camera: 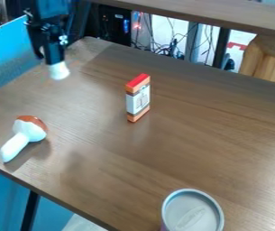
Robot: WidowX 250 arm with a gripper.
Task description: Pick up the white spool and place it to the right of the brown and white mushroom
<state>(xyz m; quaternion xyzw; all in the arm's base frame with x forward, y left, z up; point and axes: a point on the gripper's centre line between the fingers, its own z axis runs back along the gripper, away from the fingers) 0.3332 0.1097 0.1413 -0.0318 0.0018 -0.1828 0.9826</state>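
Hanging above the far left part of the brown table (181, 135) in the camera view, the black claw (58, 71) is seen with a white object at its fingertips. It is about half open; whether it is grasping something cannot be told. Nearer the camera than the claw, a toy mushroom (25, 136) with a red-brown cap lies on its side; to the claw's right, an orange box with a red top (138, 98) stands upright on its narrow end. Any approach is probably best made slowly from above (the box could be tipped by a light knock), with the mushroom's stem squeezed across its width. Farthest from the claw, by the near edge, a round can (192, 212) stands, apparently lidded; its contents, like the box's, are hidden.
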